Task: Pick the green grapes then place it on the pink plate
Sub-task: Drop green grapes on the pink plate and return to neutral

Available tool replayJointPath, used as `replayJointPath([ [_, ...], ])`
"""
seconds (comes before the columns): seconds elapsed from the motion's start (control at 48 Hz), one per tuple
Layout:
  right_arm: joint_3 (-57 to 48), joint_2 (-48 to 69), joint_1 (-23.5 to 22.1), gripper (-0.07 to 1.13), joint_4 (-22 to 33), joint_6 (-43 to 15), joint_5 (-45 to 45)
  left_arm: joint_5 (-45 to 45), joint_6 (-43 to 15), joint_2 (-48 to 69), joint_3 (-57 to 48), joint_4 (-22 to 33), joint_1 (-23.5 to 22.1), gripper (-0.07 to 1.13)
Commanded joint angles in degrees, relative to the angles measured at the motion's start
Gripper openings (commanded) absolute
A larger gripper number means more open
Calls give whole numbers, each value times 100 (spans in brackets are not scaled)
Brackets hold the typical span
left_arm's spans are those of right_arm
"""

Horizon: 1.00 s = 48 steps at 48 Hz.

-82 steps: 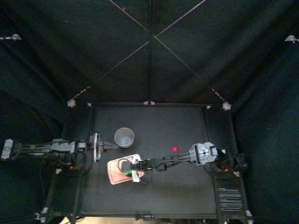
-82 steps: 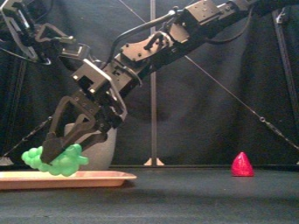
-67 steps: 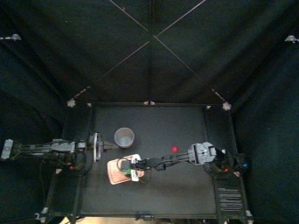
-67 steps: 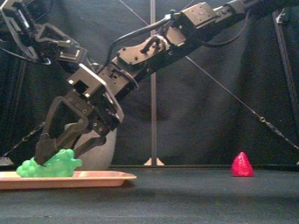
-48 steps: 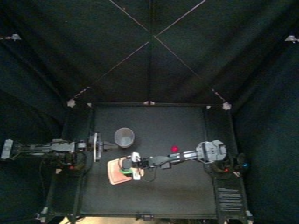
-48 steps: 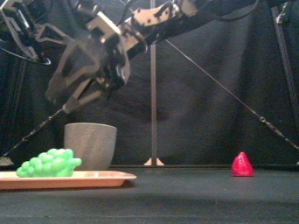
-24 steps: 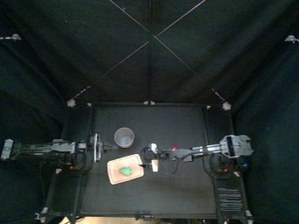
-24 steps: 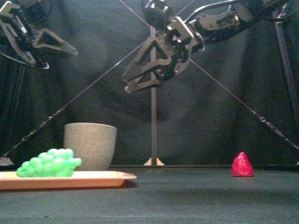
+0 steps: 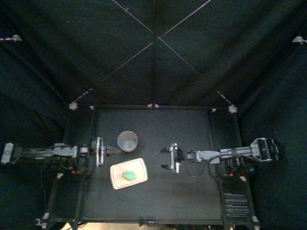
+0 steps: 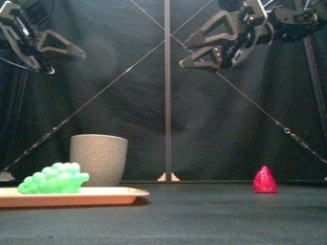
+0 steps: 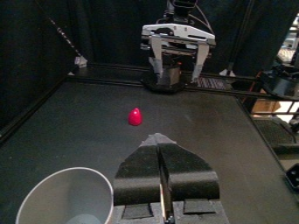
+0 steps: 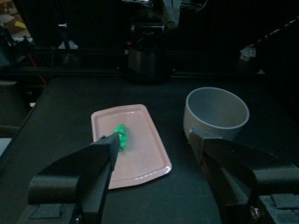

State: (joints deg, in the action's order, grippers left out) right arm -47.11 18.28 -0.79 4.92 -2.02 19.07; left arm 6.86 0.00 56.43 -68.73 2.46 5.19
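Green toy grape bunch (image 10: 54, 178) is lying on the flat pink tray (image 10: 102, 195) at the front left of the black desk (image 9: 192, 193), nothing touching it. Right wrist view has it on the tray half away from the cup.

Right hand (image 12: 153, 140): jaws spread wide, empty. It's raised high over the desk, right of centre, well apart from tray and grapes.

Left hand (image 11: 159, 140): jaws closed together, nothing between them. It's up at the left side, clear of the tray.

Tall grey speckled cup (image 10: 99, 158) stands upright just behind the tray and isn't touching it in the top view.

Small red cone-shaped toy (image 10: 265, 179) stands upright on the right half of the desk, well apart from tray and cup.
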Motion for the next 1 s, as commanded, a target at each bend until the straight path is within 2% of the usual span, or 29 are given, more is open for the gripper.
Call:
replayJointPath([
  [0.021, -44, 220, 0, 97, -79, -9, 149, 79, -9, -9, 97, -62, -9, 11],
  [1.0, -79, 185, -44, 97, -62, 9, 193, 62, 0, -9, 70, -53, -9, 11],
])
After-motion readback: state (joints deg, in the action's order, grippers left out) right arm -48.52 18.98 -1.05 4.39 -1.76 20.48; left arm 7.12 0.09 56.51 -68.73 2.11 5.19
